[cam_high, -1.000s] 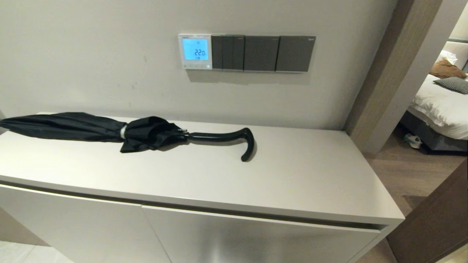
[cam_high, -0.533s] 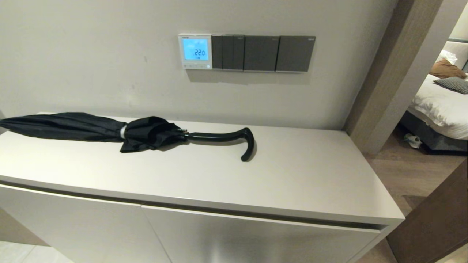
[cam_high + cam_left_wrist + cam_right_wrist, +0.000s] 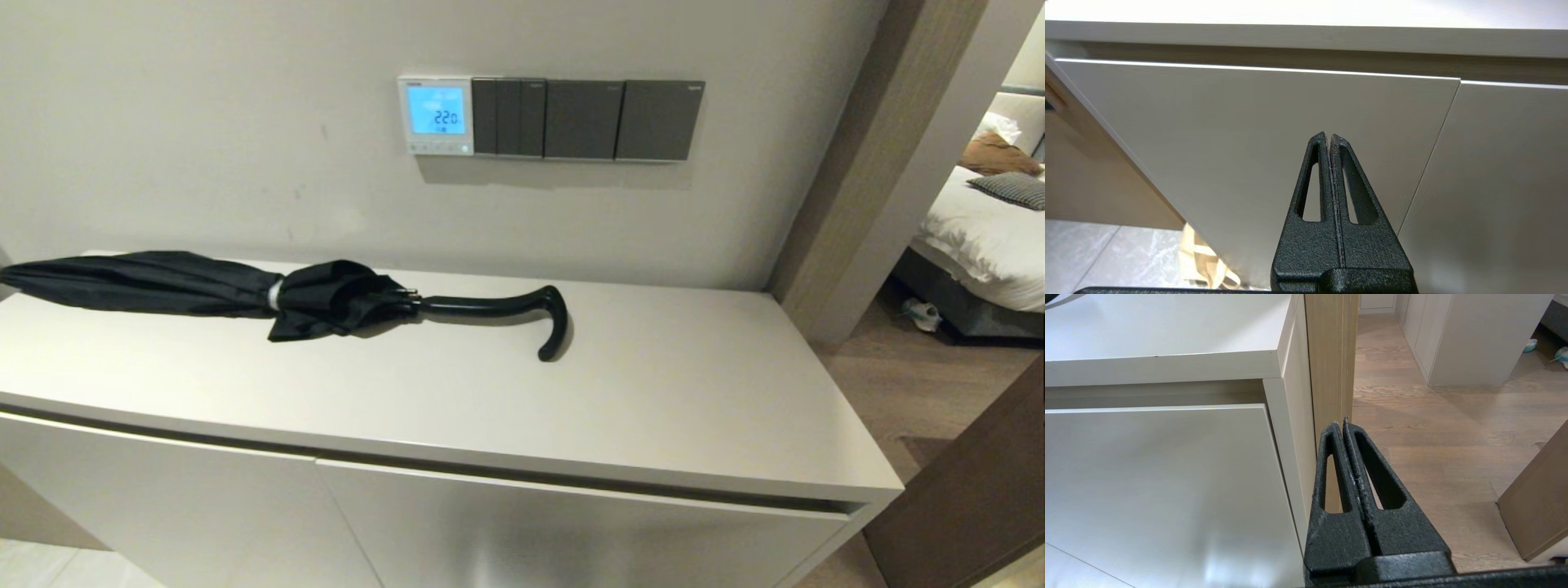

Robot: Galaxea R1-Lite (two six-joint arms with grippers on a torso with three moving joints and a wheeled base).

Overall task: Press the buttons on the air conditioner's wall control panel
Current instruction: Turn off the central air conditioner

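The air conditioner's wall control panel [image 3: 436, 115] is a small white square on the wall above the cabinet, with a glowing blue screen reading 22.0. Its buttons [image 3: 439, 148] are a row of tiny pale keys along its bottom strip. Neither gripper shows in the head view. My left gripper [image 3: 1329, 136] is shut and empty, low in front of the cabinet doors. My right gripper [image 3: 1341, 424] is shut and empty, low beside the cabinet's right front corner.
Dark grey switch plates [image 3: 584, 119] sit just right of the panel. A folded black umbrella [image 3: 245, 294] with a curved handle lies on the white cabinet top [image 3: 653, 392]. A wooden door frame [image 3: 865, 171] stands at the right, with a bed [image 3: 988, 237] beyond.
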